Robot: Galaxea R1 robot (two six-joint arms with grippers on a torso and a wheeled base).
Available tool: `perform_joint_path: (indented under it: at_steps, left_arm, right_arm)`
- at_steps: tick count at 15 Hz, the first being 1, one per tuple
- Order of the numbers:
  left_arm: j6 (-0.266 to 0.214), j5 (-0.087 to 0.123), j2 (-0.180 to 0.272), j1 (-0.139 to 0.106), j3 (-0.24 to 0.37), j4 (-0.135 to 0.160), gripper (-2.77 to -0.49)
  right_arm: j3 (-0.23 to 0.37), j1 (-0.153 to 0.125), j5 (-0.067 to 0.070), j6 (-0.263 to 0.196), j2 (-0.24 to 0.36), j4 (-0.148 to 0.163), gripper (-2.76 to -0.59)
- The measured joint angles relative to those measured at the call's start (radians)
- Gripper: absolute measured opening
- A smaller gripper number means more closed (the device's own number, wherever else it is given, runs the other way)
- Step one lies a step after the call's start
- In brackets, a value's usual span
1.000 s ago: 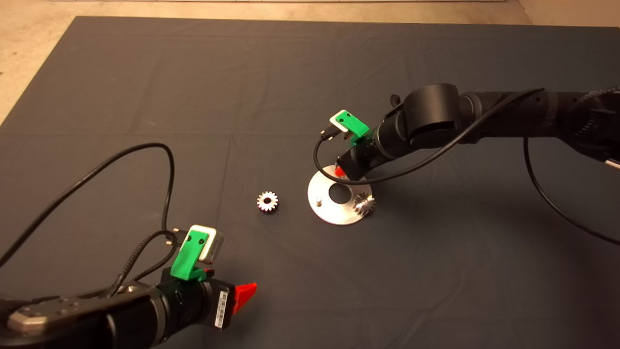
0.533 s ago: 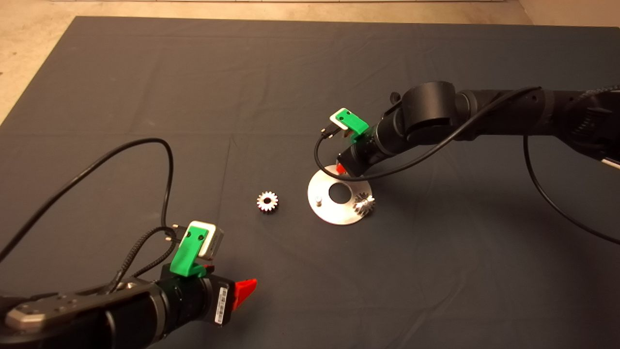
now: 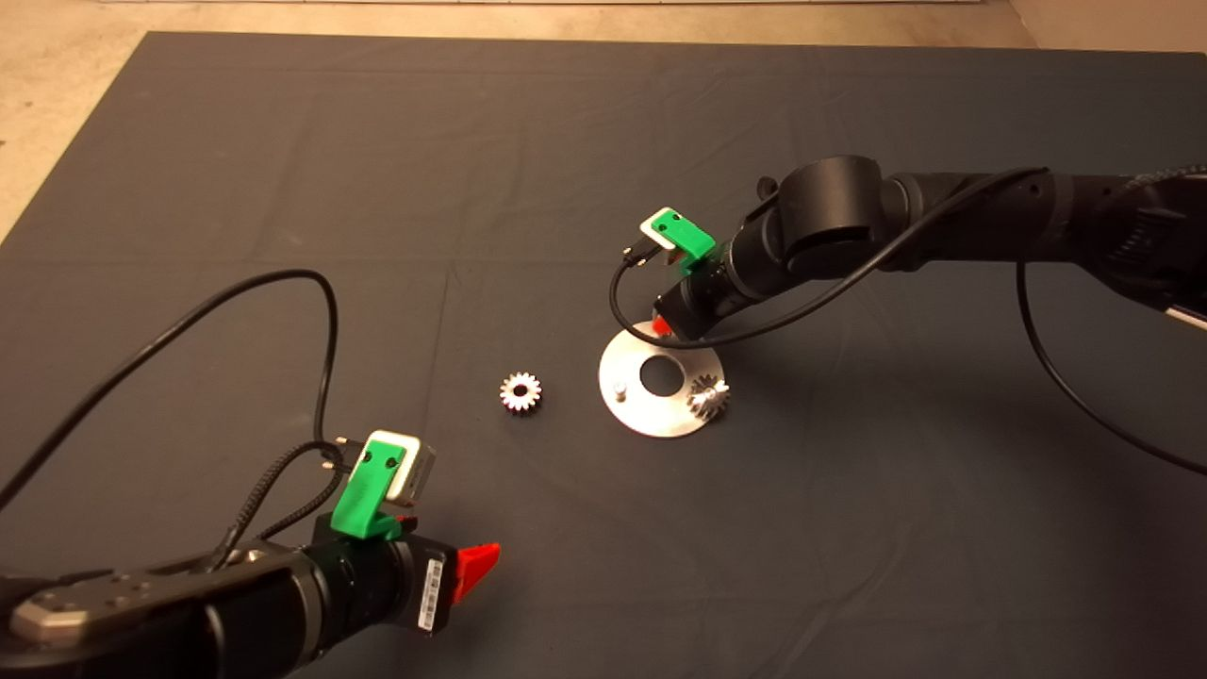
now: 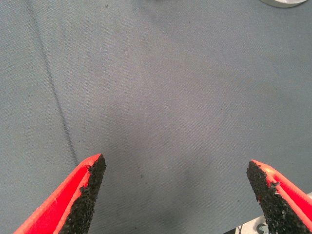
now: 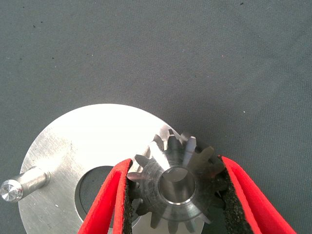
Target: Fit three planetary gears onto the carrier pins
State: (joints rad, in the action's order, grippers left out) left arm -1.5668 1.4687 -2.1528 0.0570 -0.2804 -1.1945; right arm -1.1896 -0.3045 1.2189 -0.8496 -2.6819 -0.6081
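The shiny round plate [image 3: 630, 363] lies mid-mat, with one bare carrier pin [image 3: 620, 389] on its left side. One planetary gear [image 3: 707, 396] sits on the plate's near right side. A second gear [image 3: 520, 391] lies loose on the mat to the plate's left. My right gripper [image 3: 662, 326] is over the plate's far edge. In the right wrist view it [image 5: 175, 163] is shut on a third gear [image 5: 173, 187] over the plate [image 5: 73, 141]; the arm hides this gear in the head view. I cannot tell whether a pin is in its hole. My left gripper [image 3: 476, 566] is open and empty near the front left.
Black cables loop over the mat from both wrists, one [image 3: 321, 311] at the left and one [image 3: 622, 306] beside the plate. The mat's far edge meets a beige floor [image 3: 566, 19]. The left wrist view shows bare mat between the fingers [image 4: 87, 195].
The right arm has shifted slightly left and away over the plate's far edge. The left arm has not moved. Both gears in the head view and the plate have not moved.
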Motion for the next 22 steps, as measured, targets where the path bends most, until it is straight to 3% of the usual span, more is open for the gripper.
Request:
perform_joint_path:
  at_steps: [5,22]
  left_arm:
    - [0.000,0.000,0.000,0.000,0.000,0.000,-1.20]
    - [0.000,0.000,0.005,0.000,0.000,0.000,-1.20]
  right_arm:
    - [0.000,0.000,0.001,0.000,0.000,0.001,-2.38]
    - [0.018,-0.001,0.029,0.000,0.000,0.040,-2.39]
